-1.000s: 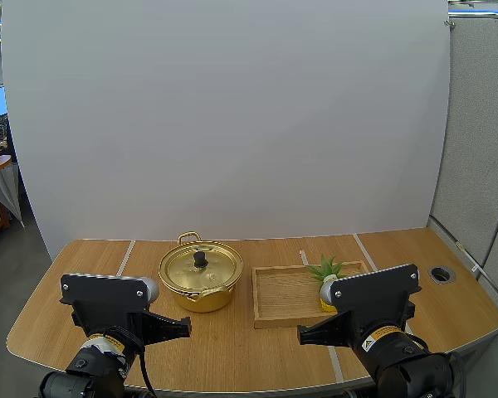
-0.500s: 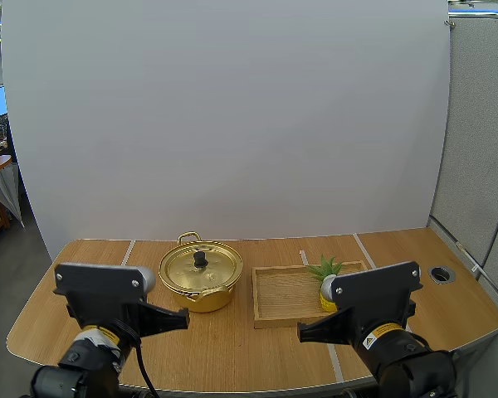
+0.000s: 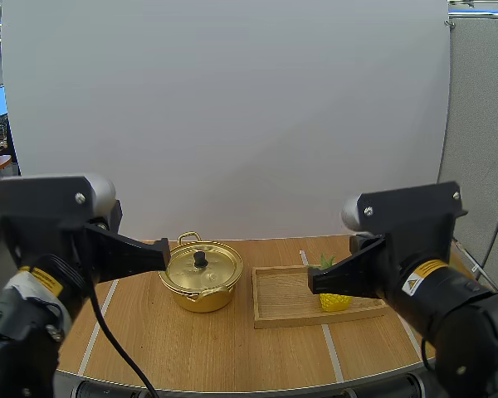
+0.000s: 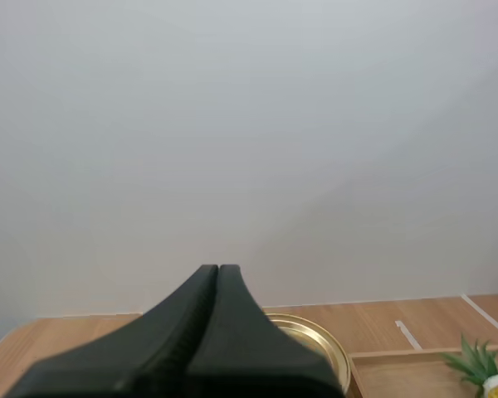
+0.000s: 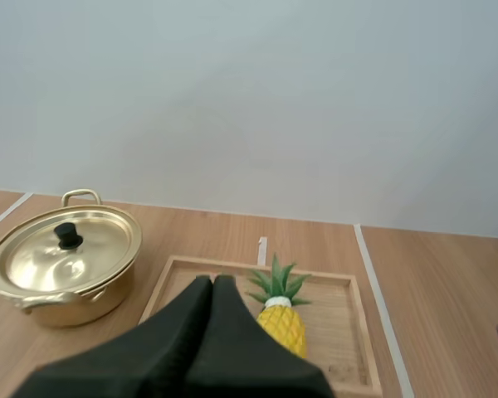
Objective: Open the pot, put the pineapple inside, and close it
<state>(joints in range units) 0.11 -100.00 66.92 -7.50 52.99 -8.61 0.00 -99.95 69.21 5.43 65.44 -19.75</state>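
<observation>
Well, the gold pot (image 3: pixel 201 295) sits on the wooden surface (image 3: pixel 232 352) with its lid (image 3: pixel 217 265) on. The lid has a small black knob (image 3: pixel 200 259) in the middle. A wooden tray (image 3: pixel 282 300) lies just beside the pot, on our right arm's side, with a small gap between them. The pineapple (image 5: pixel 283 324) is in the tray, in the half far from the pot. It is yellow with green leaves, and the leaves point away from us. It lies on its side.

Our left jaws are shut tight. The two black fingers (image 4: pixel 187 332) lie together like one dark wedge, and they hold nothing. From high up, their tip is up in the air near the pot's rim, on the side away from the tray. From the left wrist, we see the pot's lid past the tip.

Our right jaws are shut tight too. Their fingers (image 5: pixel 191 344) press together into one wedge and they hold nothing. From high up, their tip hangs over the tray, between the pot and the pineapple, and the arm hides part of the pineapple.
</observation>
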